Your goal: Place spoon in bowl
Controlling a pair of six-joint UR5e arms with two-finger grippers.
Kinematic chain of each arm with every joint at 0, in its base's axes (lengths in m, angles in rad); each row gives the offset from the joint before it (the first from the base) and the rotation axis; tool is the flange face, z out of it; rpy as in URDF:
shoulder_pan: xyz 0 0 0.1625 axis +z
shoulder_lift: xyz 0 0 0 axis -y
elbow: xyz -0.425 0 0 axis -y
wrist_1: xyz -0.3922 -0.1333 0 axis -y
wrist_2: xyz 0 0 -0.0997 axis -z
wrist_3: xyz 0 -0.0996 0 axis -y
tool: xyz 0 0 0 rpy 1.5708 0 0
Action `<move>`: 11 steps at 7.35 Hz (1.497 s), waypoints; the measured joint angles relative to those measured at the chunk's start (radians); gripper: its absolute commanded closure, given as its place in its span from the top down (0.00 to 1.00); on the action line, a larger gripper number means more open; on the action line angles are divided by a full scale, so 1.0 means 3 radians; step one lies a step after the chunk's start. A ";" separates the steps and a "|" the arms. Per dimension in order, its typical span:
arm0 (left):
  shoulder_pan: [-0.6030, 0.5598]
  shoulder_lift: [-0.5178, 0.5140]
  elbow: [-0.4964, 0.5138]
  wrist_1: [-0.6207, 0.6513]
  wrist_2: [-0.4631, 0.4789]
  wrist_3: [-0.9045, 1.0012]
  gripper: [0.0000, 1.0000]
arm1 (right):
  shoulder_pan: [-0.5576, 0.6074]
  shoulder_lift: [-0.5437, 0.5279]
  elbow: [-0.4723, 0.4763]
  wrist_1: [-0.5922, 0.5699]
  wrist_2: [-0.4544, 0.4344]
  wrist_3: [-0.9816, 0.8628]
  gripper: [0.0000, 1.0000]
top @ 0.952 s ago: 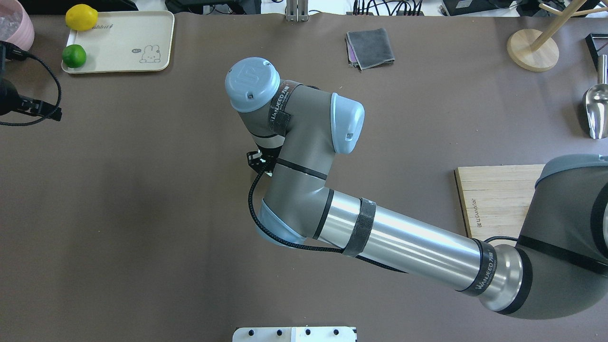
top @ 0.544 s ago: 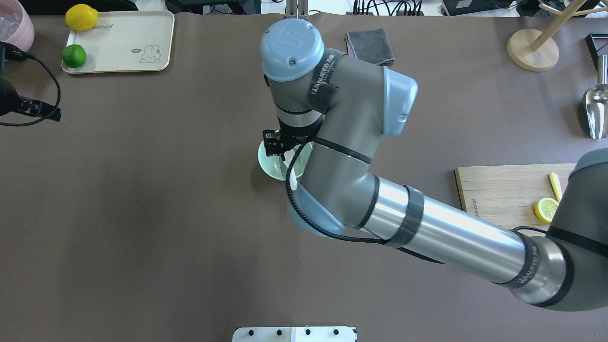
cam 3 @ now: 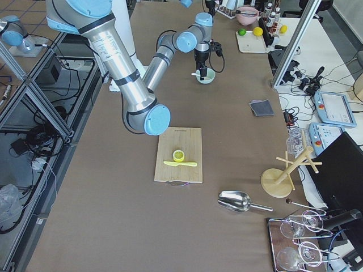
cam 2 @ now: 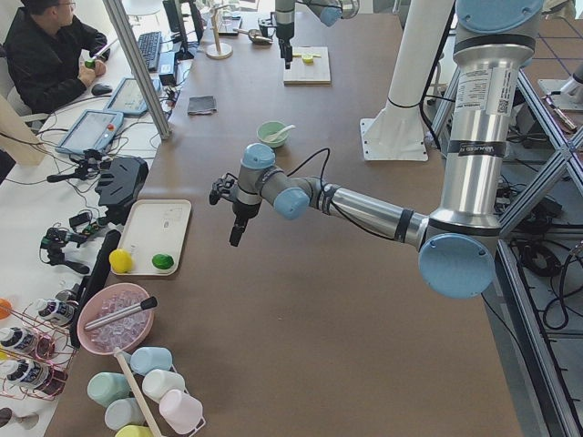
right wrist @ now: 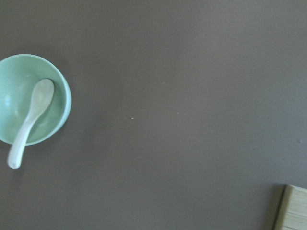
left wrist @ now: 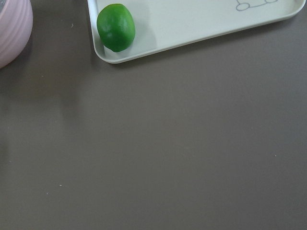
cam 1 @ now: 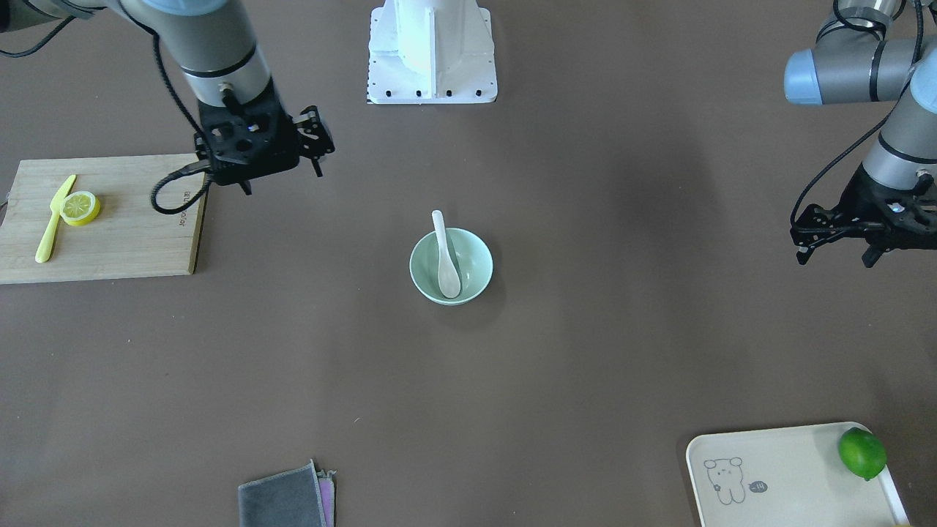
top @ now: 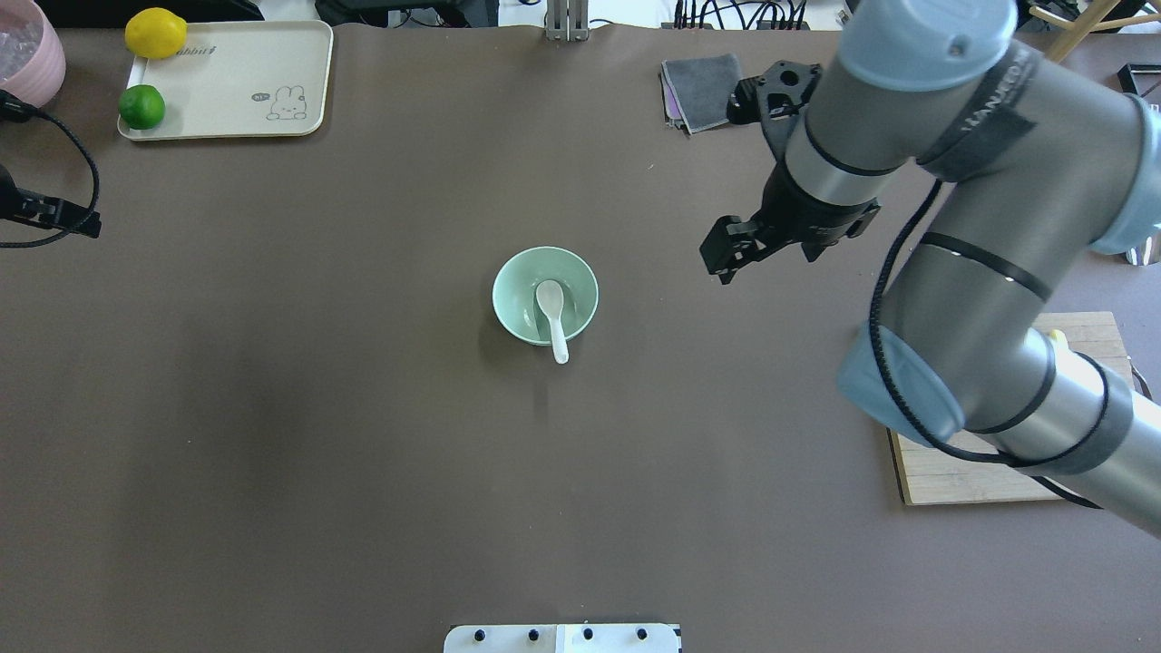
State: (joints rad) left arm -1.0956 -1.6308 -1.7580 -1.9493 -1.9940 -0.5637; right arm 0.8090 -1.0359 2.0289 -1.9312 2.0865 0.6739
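The pale mint-green bowl (top: 523, 283) stands mid-table; it also shows in the front view (cam 1: 472, 258) and the right wrist view (right wrist: 14, 76). The white spoon (top: 551, 313) lies in it, scoop inside and handle resting over the rim toward the robot; it also shows in the front view (cam 1: 444, 256) and the right wrist view (right wrist: 31, 120). My right gripper (top: 721, 258) is open and empty, raised well to the right of the bowl, but left of it in the front view (cam 1: 316, 143). My left gripper (cam 1: 834, 245) is open and empty, far left near the tray.
A wooden cutting board (cam 1: 124, 234) with a lemon slice (cam 1: 80, 207) and a yellow knife (cam 1: 55, 227) lies on the right side. A grey cloth (top: 707, 91) lies at the back. A cream tray (top: 227, 82) holds a lime (top: 141, 106) and a lemon (top: 156, 33).
My right arm has lifted off the bowl and swung right and back. The spoon has been let go and lies in the bowl, which is now uncovered.
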 measured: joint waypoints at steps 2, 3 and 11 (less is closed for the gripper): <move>-0.0327 0.0081 -0.0001 0.0029 -0.0403 0.0088 0.98 | 0.0434 -0.0534 0.0207 0.0081 0.0050 -0.0267 1.00; -0.0598 0.0176 0.0019 0.0073 -0.0622 0.0356 0.98 | 0.0707 -0.0720 0.0211 0.0092 0.0112 -0.0563 1.00; -0.1696 0.0287 0.0158 0.0929 -0.0954 0.1567 0.98 | 0.2525 -0.1695 -0.0953 0.0136 0.0768 -0.2879 1.00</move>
State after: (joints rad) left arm -1.6044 -1.5447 -1.7105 -1.6706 -2.2802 -0.0937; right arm 1.5667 -1.5443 1.7430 -1.8905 2.3168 -0.1898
